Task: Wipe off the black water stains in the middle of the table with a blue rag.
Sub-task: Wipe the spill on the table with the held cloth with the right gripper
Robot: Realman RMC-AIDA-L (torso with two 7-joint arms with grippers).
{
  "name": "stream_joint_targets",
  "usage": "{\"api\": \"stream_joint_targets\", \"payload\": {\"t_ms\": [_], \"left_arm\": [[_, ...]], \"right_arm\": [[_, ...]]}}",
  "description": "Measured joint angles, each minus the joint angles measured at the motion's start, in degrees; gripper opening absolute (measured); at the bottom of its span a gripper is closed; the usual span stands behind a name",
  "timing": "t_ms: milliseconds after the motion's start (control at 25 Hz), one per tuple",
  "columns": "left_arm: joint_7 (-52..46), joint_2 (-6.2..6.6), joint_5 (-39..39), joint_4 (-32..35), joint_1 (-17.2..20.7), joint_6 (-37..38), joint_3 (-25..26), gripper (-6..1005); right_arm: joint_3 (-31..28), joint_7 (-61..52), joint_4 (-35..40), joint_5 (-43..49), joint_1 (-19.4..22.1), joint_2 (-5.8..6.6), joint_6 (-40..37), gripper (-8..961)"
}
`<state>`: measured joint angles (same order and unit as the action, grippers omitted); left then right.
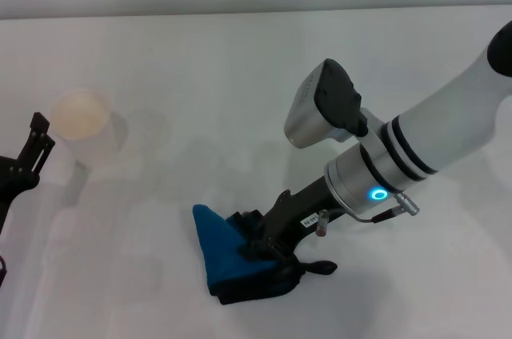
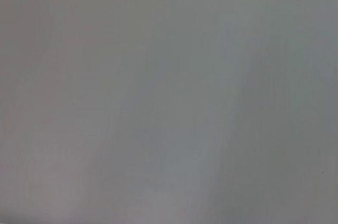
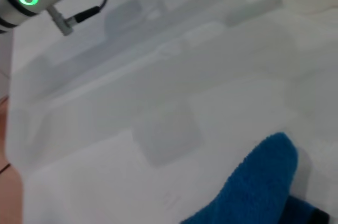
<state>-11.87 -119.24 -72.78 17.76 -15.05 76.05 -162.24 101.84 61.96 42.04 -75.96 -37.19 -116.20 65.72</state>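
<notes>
White bench [image 1: 240,67] fills the head view, and the paper cup [image 1: 78,115] standing toward its left serves as the landmark for everything else.

Just left of the cup, at the frame's edge, the left tool [image 1: 30,147] sits parked and idle above the bench; whether it is open or closed I cannot tell, and its wrist view shows only a blank grey surface.

Right of the cup and nearer the robot lies the blue rag [image 1: 220,251], a blue wedge with darker folds beneath and a thin dark tail trailing further right. The right tool [image 1: 268,247] is pressed down into the rag's right-hand part, its black fingers buried in the folds. It appears closed on the cloth, though the tips themselves are hidden. The right wrist view shows only a corner of the rag [image 3: 253,182] against bare bench.

No dark stain shows anywhere on the bench. It may lie under the rag or already be gone; the pictures do not settle which.

The step in hand looks like the wiping stroke itself. To do it well, I judge the tool should keep steady downward pressure so the cloth stays flat and drags rather than bunching, and sweep back and forth without drifting toward the cup.

Farthest right of the cup, the right arm reaches in from the frame's right edge, forearm sloping down and leftward, wrist bent low toward the bench.
</notes>
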Motion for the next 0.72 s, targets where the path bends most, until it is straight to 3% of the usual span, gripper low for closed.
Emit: {"api": "stream_joint_targets", "payload": {"t_ms": [720], "left_arm": [[0.00,0.06,0.02,-1.00,-0.89,0.07,0.09,876]], "right_arm": [[-2.15,-0.33,-1.32,0.21,0.29,0.78,-13.47,76]]}}
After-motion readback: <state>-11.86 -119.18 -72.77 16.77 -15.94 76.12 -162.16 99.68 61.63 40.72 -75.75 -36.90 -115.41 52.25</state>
